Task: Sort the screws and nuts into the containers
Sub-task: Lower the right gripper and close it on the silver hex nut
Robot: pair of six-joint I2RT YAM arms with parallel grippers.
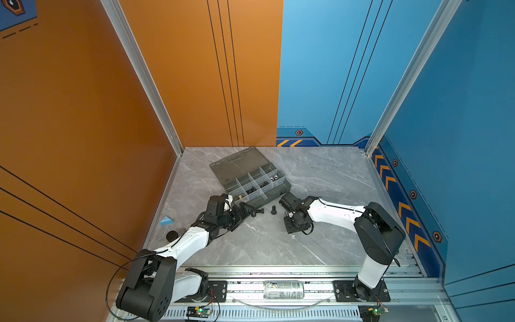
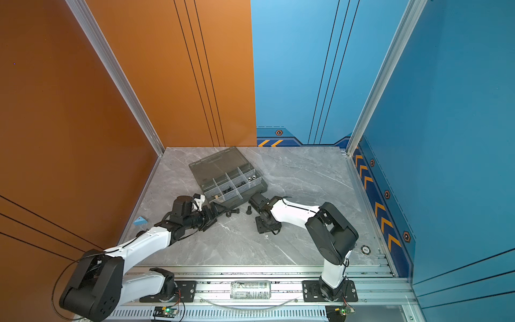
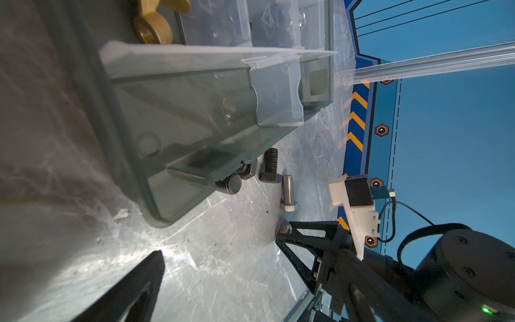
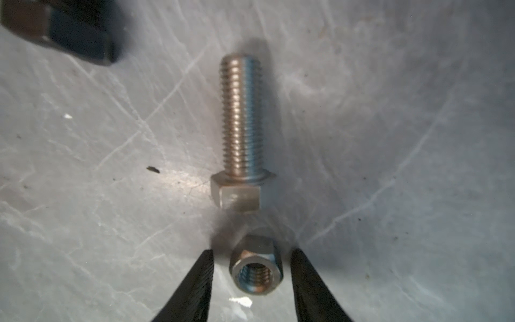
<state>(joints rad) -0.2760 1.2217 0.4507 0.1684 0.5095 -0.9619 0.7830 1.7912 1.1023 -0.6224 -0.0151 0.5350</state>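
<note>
We find the right gripper [image 4: 253, 255] low over the table [image 4: 390, 139], claw half open and closing. Its two black fingers [image 4: 195, 284] straddle a silver nut [image 4: 256, 269] with a sliver of slab showing on each side, so nothing is gripped yet. The nut sits just off the head of the long silver screw [image 4: 242, 117], near it but apart.

We judge the nut light, hard and slick. On this polished stone it may skate or flip if one finger lands first. The best hold looks to be across two opposite flats, with the fingers closing evenly. The silver screw lies close enough to get nudged.

The left gripper [image 1: 246, 209] lies beside a black screw [image 1: 257, 213], by the front wall of the organizer box [image 1: 278, 191]. Its claw is wide open.

The box lid lies open. In a top view, silver nuts [image 1: 274, 177] fill the right-end compartment and black pieces [image 1: 262, 184] the next. Brass-coloured pieces [image 3: 152, 28] sit nearest the left gripper. We cannot tell black screws from black nuts inside.
</note>
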